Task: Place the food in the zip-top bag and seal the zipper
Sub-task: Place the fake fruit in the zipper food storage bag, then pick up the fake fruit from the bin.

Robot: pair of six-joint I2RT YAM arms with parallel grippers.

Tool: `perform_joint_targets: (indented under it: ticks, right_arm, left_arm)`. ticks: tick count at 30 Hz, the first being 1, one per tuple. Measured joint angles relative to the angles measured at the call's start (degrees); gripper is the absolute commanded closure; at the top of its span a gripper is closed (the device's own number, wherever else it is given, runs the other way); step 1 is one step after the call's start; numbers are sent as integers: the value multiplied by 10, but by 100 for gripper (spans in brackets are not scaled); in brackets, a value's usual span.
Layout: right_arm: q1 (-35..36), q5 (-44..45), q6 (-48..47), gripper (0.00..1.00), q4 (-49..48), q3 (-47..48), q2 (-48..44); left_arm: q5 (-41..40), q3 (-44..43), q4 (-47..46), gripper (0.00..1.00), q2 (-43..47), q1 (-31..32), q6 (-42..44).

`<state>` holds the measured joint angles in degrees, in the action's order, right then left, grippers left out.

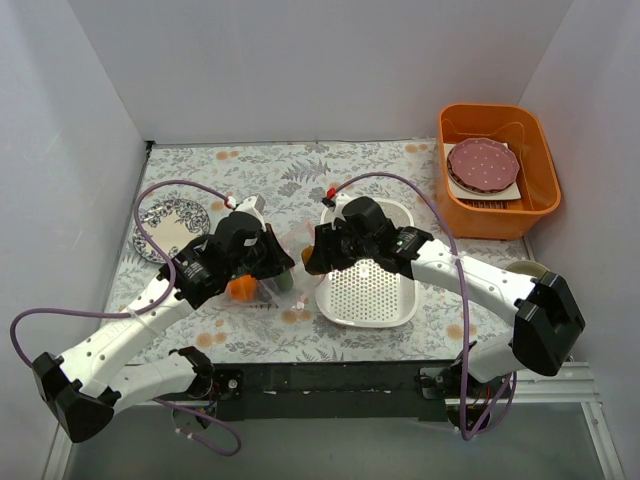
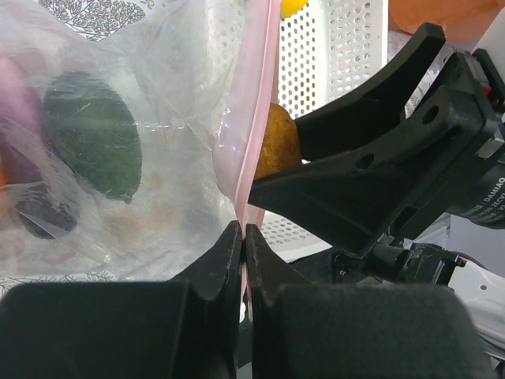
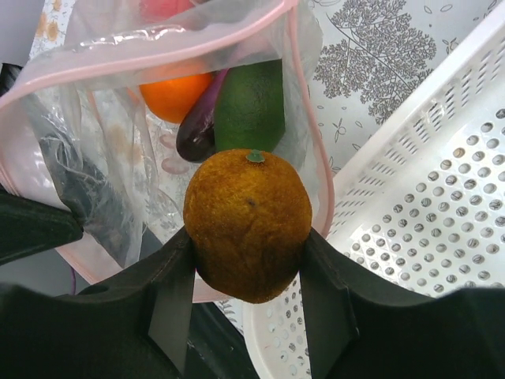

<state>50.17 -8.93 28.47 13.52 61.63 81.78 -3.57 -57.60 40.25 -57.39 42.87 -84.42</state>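
Note:
The clear zip-top bag (image 1: 262,270) lies between my two grippers, mouth open toward the white basket. My left gripper (image 2: 243,229) is shut on its pink zipper strip (image 2: 257,118). My right gripper (image 3: 247,237) is shut on the mottled citrus fruit (image 3: 248,213) and holds it at the bag's mouth, above the pink strip (image 3: 158,55). Inside the bag lie the orange (image 3: 173,95), the purple eggplant (image 3: 197,126), the dark-green avocado (image 3: 251,106) and a red ball (image 3: 162,6). The yellow lemon (image 2: 292,6) shows by the basket wall. In the top view the left gripper (image 1: 283,262) and right gripper (image 1: 308,255) nearly meet.
The white perforated basket (image 1: 365,290) sits right of the bag, under the right arm. An orange bin (image 1: 497,215) with a pink dotted plate (image 1: 483,165) stands at the back right. A patterned plate (image 1: 170,225) lies at the left. White walls enclose the table.

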Motion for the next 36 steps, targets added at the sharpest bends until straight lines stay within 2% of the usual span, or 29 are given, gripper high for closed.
perform_joint_targets:
  ticks: [4, 15, 20, 27, 33, 36]
  right_arm:
    - [0, 0, -4, 35, 0, 19, 11]
    - [-1, 29, -17, 18, 13, 47, 19]
    - [-14, 82, -16, 14, 31, 49, 3]
    - [-92, 154, -13, 10, 30, 4, -53]
    - [-146, 165, -16, 9, 32, 1, -7]
    - [-180, 144, -16, 8, 31, 1, 24]
  left_arm:
    - [0, 0, 0, 100, 1, 0, 0]
    - [3, 0, 0, 100, 1, 0, 0]
    - [3, 0, 0, 100, 0, 0, 0]
    - [3, 0, 0, 100, -4, 0, 0]
    - [1, -1, 2, 100, -6, 0, 4]
    - [-3, -2, 5, 100, -6, 0, 6]
